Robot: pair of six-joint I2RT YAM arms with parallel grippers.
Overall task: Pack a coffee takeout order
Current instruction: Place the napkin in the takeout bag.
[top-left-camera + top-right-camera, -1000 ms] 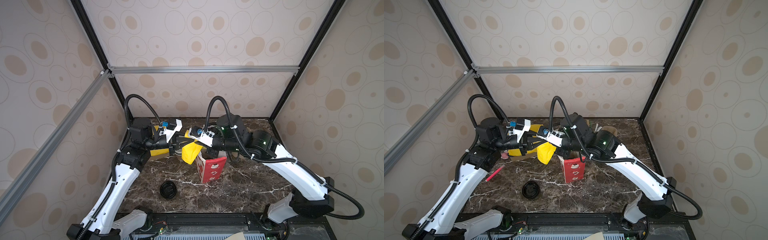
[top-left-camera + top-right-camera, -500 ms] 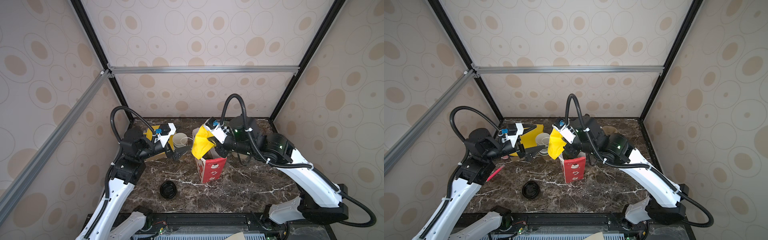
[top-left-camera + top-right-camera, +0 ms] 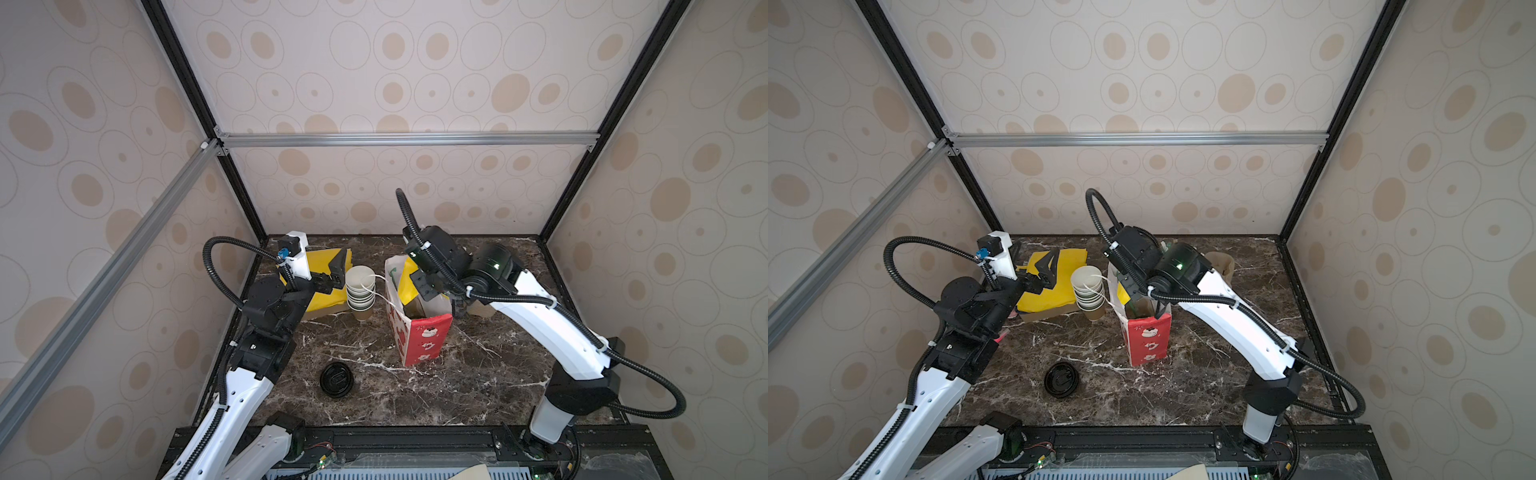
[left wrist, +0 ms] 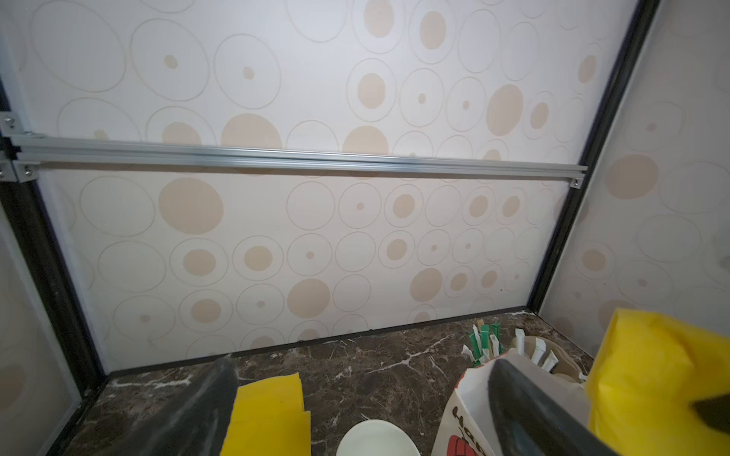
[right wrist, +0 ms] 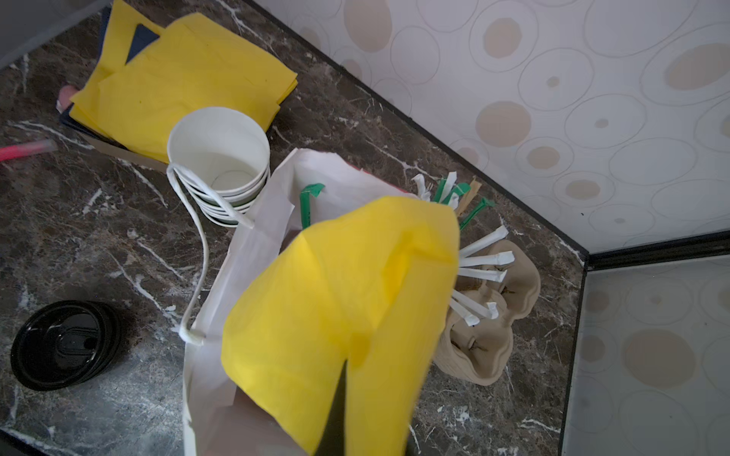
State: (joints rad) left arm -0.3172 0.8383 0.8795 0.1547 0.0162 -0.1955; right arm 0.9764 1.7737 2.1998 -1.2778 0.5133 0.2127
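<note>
Top views: the bag [image 3: 419, 336] stood upright mid-table, mouth open. The right gripper [image 3: 426, 286] hung over that mouth, jaws clenched on a yellow napkin [image 5: 343, 308]. The napkin's lower end hung at the rim or just inside, not let go. Judged: napkin step in hand, close to done.

The left gripper [image 3: 336, 274] sat left of the bag, jaws spread wide and empty. It was over the napkin pile [image 3: 1054, 282], just beside the cup stack [image 3: 360, 291].

A tray [image 5: 493, 316] lay on the table just right of the bag, on its far side and outside it, with wrapped straws [image 5: 482, 260] splayed over it. If that was the order's tray, it was left to pack. A small stack of lids lay near left on the table.

Hard to make out:
- Bag interior was mostly covered by the napkin and the right wrist. Both top views gave only a brown and dark patch inside. Could not tell whether the lidded cup or a tray sat there.
- No lidded cup showed anywhere on the table. Judged in the bag or out of sight.
- Of the right jaws, the right wrist view showed only one dark finger edge under the napkin.
- The left wrist view showed the fingers blurred and cut at the frame edge.
- A green stick [image 5: 310, 201] stood inside the bag, its lower part hidden.
</note>
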